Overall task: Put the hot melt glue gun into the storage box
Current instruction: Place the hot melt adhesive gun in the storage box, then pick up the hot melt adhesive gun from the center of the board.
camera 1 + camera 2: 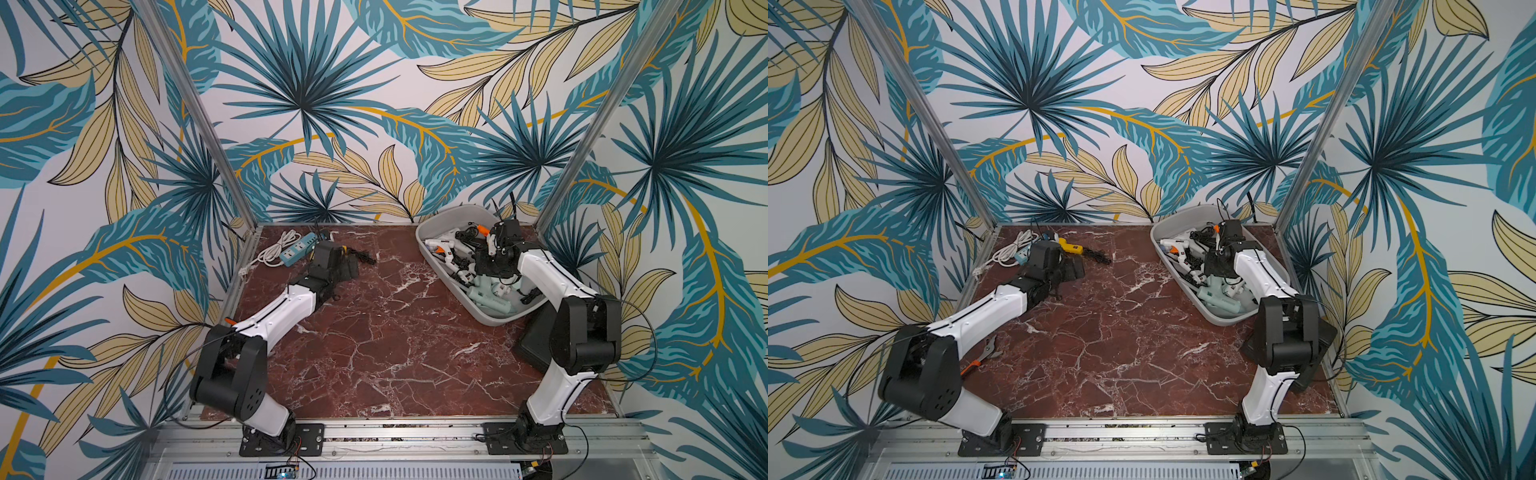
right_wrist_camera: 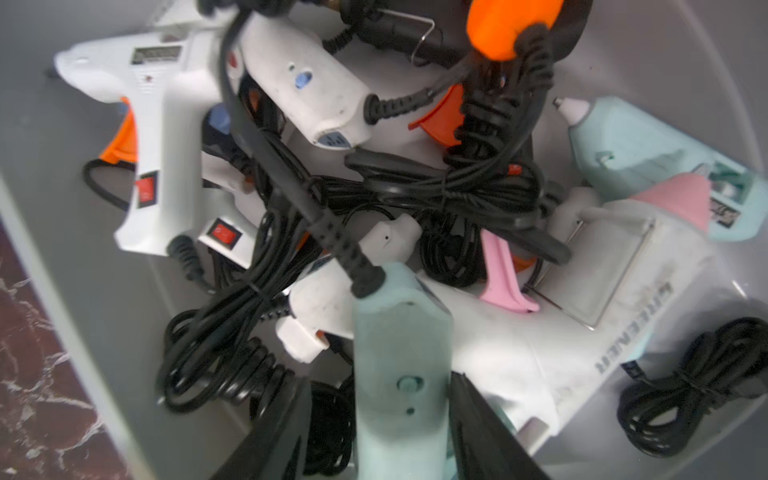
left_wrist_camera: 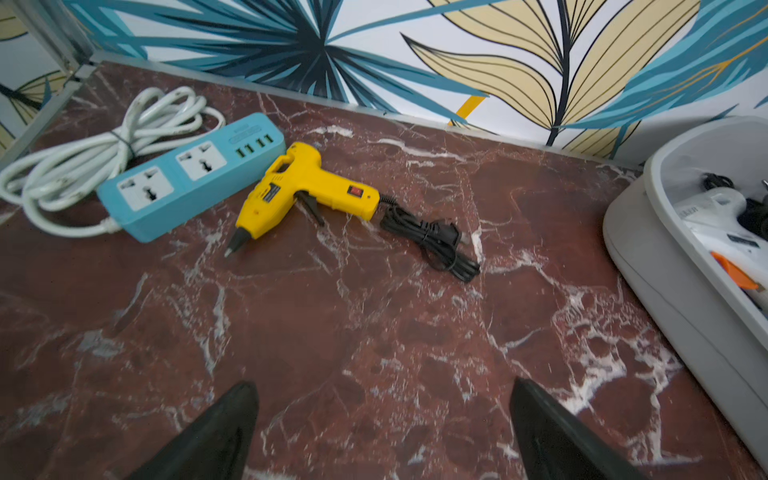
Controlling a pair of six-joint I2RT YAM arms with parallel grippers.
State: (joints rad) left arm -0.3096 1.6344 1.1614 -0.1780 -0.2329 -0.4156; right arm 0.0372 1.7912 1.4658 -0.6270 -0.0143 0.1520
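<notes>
My left pincer (image 3: pixel 382 382) hangs wide open and empty above the table (image 3: pixel 374 316). It faces the yellow glue gun (image 3: pixel 307 183), which lies flat just beside the blue power strip (image 3: pixel 187 174), well apart from the storage box (image 3: pixel 648 253). I judge the gun light, rigid, smooth plastic, best taken across the thick barrel with the bundled cord (image 3: pixel 432 241) trailing. My right pincer (image 2: pixel 382 378) straddles a pale green glue gun (image 2: pixel 399 332) inside the box; whether it grips, I cannot tell.

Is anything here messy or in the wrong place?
One yellow gun lies on the table beside the blue power strip, outside the grey box where the other guns are piled. Inside it, black cords tangle over them.
</notes>
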